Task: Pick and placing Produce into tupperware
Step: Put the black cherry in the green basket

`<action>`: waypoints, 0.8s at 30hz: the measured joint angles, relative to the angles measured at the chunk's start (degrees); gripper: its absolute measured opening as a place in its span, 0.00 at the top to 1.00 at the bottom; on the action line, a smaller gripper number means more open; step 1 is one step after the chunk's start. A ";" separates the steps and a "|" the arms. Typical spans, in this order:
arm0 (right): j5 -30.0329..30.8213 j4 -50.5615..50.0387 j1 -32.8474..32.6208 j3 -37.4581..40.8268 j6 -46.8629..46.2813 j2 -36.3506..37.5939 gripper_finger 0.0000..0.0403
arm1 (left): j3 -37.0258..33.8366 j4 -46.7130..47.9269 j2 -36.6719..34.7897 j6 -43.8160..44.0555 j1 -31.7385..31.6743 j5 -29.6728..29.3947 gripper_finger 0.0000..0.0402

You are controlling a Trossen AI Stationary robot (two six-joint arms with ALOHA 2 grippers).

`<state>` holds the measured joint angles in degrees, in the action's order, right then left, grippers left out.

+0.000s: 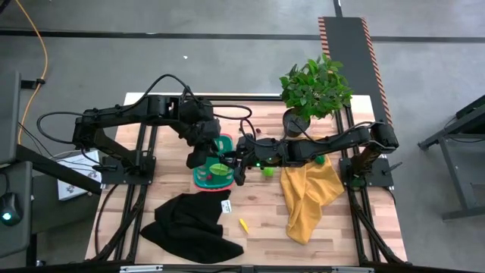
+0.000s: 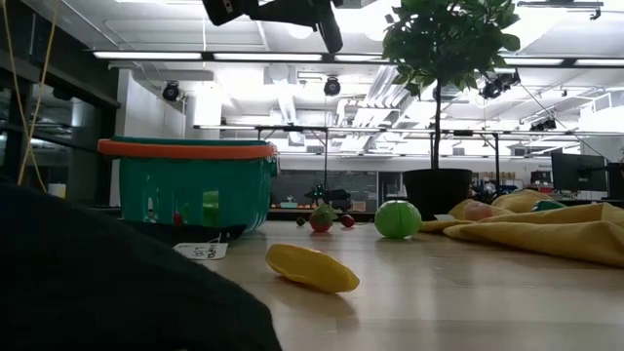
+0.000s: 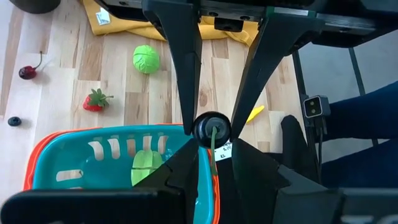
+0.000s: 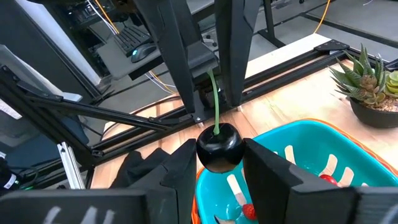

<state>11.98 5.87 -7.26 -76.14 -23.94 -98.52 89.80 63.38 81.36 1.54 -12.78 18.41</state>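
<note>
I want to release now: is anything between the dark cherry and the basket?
Nothing visible. The right gripper holds the dark cherry just above the basket, with the left gripper close beside it. The cherry hangs over the rim's edge, not the middle, so it might bounce out.

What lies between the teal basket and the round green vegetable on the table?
In the low view, a strawberry and a small red cherry lie between them.

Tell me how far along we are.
Done: a yellow-green piece and something red lie in the teal basket. In hand: the right gripper holds a dark cherry above it, left gripper close by. Left: green ball, strawberry, red cherry, yellow piece on the table.
</note>
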 joint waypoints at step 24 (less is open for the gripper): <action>0.01 0.00 -0.01 0.00 0.44 0.00 0.72 | 0.00 -0.38 0.00 0.09 0.00 -1.14 0.94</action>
<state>11.99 5.87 -7.27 -76.14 -23.51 -98.52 89.80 63.00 81.36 1.63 -12.78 17.28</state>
